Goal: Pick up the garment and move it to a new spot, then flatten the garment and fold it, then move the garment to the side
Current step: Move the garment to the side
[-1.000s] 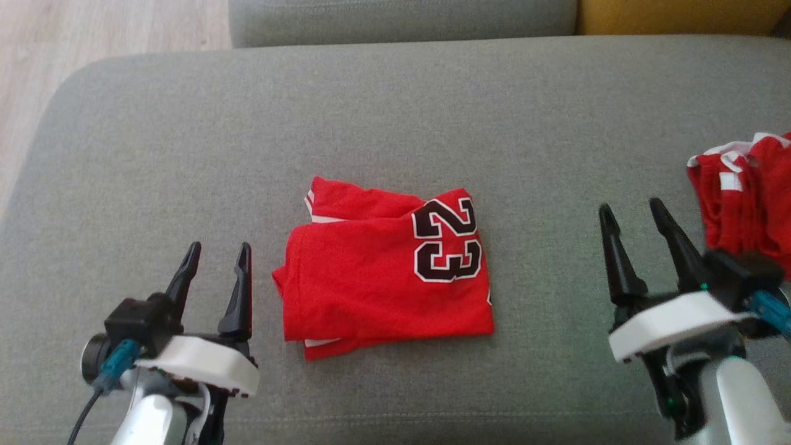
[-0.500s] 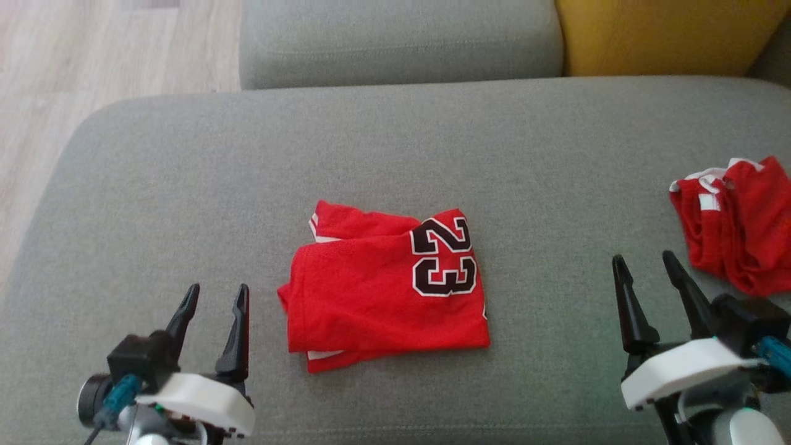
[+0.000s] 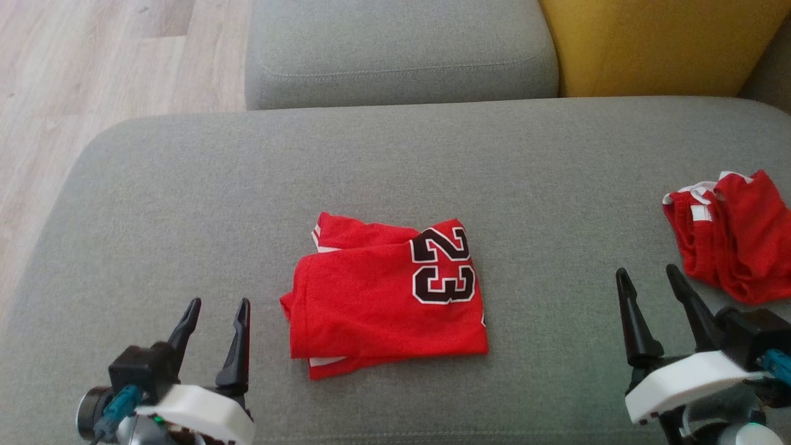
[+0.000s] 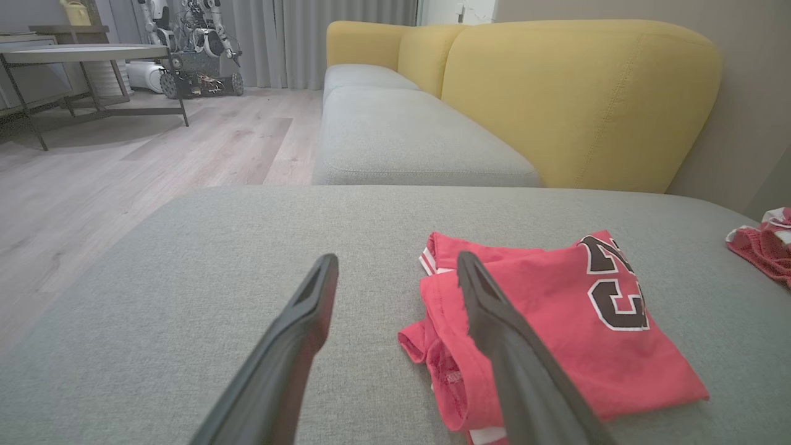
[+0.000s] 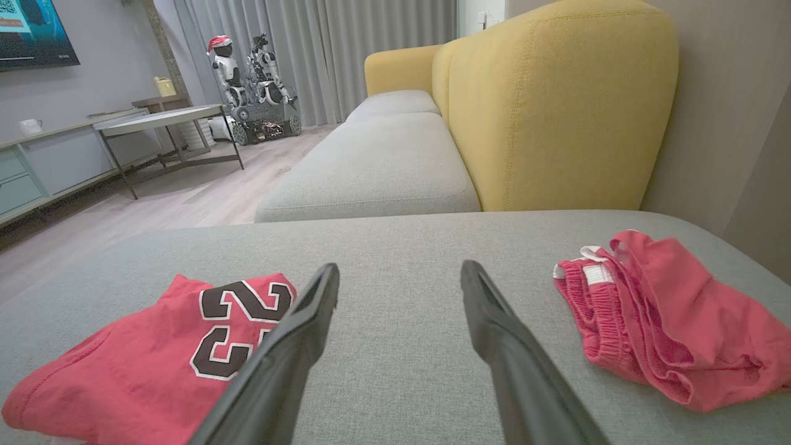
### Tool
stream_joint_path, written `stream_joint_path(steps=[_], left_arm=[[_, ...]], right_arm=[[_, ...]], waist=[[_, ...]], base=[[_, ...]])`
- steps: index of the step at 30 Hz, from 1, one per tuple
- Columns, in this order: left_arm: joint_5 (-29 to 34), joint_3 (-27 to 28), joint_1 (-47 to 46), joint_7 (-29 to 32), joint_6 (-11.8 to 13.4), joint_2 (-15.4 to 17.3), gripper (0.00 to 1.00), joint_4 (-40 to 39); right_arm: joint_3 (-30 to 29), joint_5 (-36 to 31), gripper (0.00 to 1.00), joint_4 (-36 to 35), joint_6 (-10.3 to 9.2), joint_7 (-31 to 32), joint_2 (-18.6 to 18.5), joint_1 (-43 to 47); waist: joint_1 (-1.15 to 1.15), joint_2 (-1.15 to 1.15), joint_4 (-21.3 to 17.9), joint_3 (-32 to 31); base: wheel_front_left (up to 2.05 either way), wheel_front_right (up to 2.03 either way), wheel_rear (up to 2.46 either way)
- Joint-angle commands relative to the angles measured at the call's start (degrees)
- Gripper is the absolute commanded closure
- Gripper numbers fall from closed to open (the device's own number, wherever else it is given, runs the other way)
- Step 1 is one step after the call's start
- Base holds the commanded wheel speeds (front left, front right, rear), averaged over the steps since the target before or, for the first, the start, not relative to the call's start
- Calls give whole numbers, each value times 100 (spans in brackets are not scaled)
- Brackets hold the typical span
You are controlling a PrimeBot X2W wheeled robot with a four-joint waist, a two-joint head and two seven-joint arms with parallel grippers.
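Lying folded, the red jersey printed with a black 23 (image 3: 386, 296) is seen at the middle of the grey fabric sofa cushion (image 3: 185, 185). The left gripper (image 3: 220, 303) is held near its left edge, the right gripper (image 3: 645, 272) well apart on the other side; both are spread wide, nothing gripped. A crumpled red cloth (image 3: 732, 238), possibly shorts, is seen just beyond the right gripper.

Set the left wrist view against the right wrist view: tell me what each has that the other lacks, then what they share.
Left wrist, not right wrist: the open left gripper and the layered folded edge of the red jersey. Right wrist, not left wrist: the open right gripper and a wall screen. Both: the jersey's number 23, the red shorts, the grey seat, the yellow sofa back.
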Motion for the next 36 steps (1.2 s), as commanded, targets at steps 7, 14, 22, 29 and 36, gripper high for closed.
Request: stream_joint_path(steps=[7,14,22,29,36], left_arm=[[28,192,-232,-5,118,129,0,-282],[18,176,-234,-11,152,140,0,-316],[-1,167,-241,-20,182,161,0,-343],[-13,150,-282,-50,201,165,0,-387],[16,105,-525,-124,175,152,0,-483]], right_arm=[[107,-7,0,-276,-4,28,-33,-156],[112,-7,0,-275,-4,27,-33,-186],[150,-1,0,-258,-4,49,-33,-212],[145,9,0,-211,-4,107,-33,-226],[377,73,0,133,-4,238,-33,-457]], waist=[[0,0,20,-4],[0,0,33,3],[0,0,11,38],[0,0,29,121],[0,0,198,516]], base=[[0,0,0],[0,0,0],[0,0,0],[0,0,0],[0,0,0]])
